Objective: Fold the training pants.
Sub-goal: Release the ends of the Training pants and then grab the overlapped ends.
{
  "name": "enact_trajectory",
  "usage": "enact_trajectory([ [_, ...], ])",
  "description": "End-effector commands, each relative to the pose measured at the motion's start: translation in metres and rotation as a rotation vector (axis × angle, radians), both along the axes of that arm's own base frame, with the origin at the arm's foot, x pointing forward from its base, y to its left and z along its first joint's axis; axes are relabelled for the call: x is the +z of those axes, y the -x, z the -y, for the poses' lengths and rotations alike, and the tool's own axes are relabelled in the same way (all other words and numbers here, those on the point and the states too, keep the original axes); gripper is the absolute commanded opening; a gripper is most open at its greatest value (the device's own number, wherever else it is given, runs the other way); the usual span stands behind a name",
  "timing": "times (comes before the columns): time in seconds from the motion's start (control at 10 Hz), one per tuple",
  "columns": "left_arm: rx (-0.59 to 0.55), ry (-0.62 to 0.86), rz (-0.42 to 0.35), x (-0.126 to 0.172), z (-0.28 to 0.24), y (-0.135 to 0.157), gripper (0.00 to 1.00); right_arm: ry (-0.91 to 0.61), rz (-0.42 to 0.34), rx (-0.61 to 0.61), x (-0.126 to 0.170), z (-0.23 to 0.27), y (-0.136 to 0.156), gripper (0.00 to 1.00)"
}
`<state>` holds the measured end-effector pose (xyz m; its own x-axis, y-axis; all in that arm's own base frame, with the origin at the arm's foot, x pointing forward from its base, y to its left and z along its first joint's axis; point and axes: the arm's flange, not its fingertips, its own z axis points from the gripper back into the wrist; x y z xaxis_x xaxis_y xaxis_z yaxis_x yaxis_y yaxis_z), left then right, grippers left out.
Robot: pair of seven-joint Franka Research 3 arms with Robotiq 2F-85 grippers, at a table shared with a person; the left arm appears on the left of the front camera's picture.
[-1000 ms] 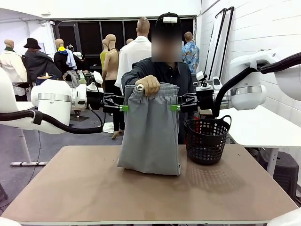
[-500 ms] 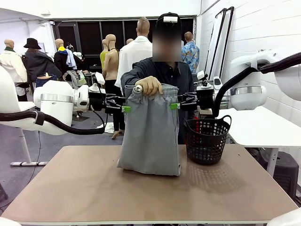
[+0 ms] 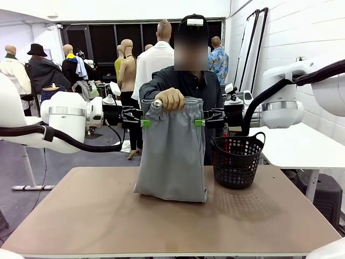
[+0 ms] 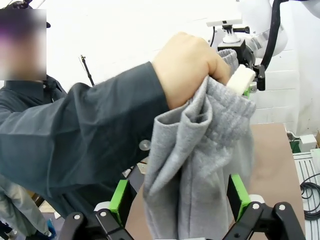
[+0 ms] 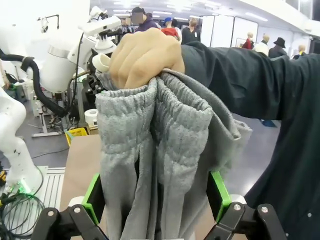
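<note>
Nearest me is the brown table [image 3: 108,216]. The bottom of the training pants [image 3: 172,156] rests on it about mid-table, slumped into a soft fold. From there the grey cloth hangs straight up in a narrow column. A black mesh basket [image 3: 236,162] stands on the table just beside it, on the right, and the two look apart.

Higher up, just under the gathered waistband, both arms come in level from the sides. The left gripper [image 3: 142,122] sits at the left edge of the pants and the right gripper [image 3: 200,122] at the right edge, both at the same height. Seen from each wrist camera, the jaws stand wide apart with the cloth hanging down between the green pads [image 4: 120,199]. The pads lie close beside the fabric without pinching it, so neither gripper is holding anything.

Above them the person's hand [image 3: 169,99] is closed in a fist around the bunched waistband and holds the pants up. The person stands behind the far edge of the table in a dark shirt.
</note>
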<state>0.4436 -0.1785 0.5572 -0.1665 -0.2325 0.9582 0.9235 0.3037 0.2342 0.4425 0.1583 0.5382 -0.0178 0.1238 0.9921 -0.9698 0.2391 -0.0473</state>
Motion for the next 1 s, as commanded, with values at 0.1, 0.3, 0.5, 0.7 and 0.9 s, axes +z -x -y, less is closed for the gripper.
enact_trajectory([
  [0.1,0.026,0.031,0.066,-0.003,0.005,-0.008,1.00,-0.022,0.042,-0.078,-0.006,-0.009,-0.005,1.00],
  [0.3,0.004,0.040,0.054,-0.005,0.006,-0.012,1.00,-0.035,0.040,-0.077,-0.007,-0.010,-0.008,1.00],
  [0.5,-0.063,0.027,0.042,-0.006,0.008,-0.016,1.00,-0.073,0.012,-0.001,-0.005,-0.011,-0.007,1.00],
  [0.7,-0.094,0.019,0.027,-0.007,0.009,-0.018,1.00,-0.092,-0.023,0.069,-0.005,-0.008,-0.006,1.00],
  [0.9,-0.129,0.006,0.024,-0.006,0.013,-0.020,1.00,-0.075,-0.050,0.127,-0.005,-0.005,-0.006,1.00],
])
